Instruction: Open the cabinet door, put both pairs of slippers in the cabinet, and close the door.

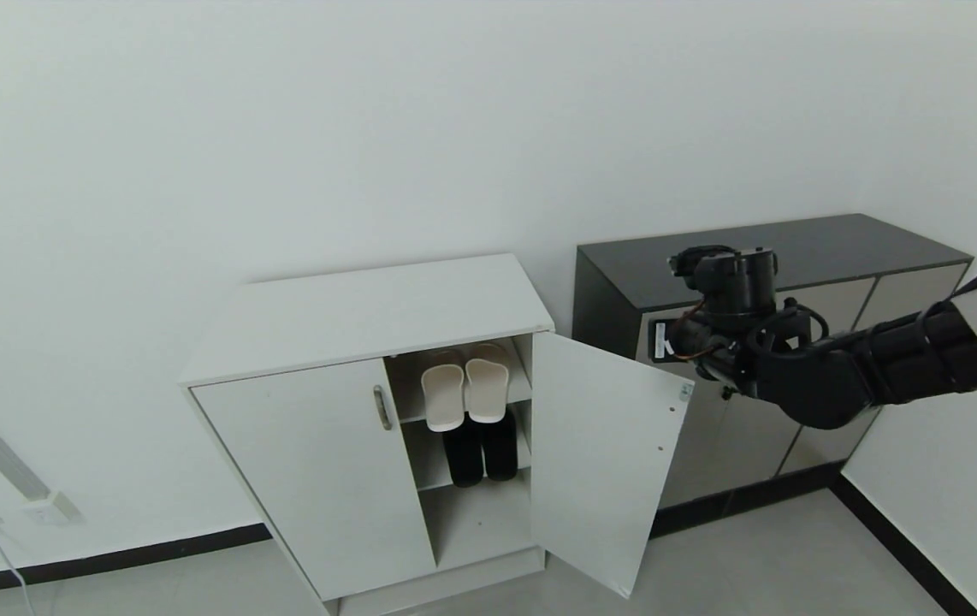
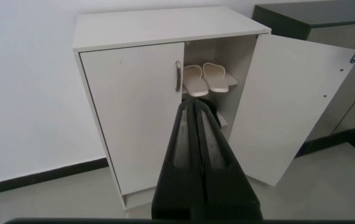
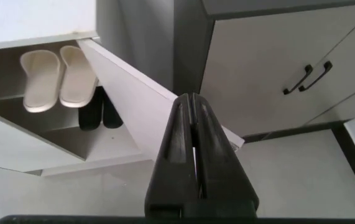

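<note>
My left gripper [image 2: 194, 103] and right gripper [image 3: 191, 98]: clamped together, empty. White slippers [image 1: 464, 392], black slippers [image 1: 480, 452] shelved; cabinet door [image 1: 604, 453] open, not yet closed.

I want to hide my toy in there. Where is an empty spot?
The bottom compartment, below the black slippers and beside the open door, is bare. So is the cabinet top. It is crowded higher up, where the white slippers sit just above the black ones.
</note>
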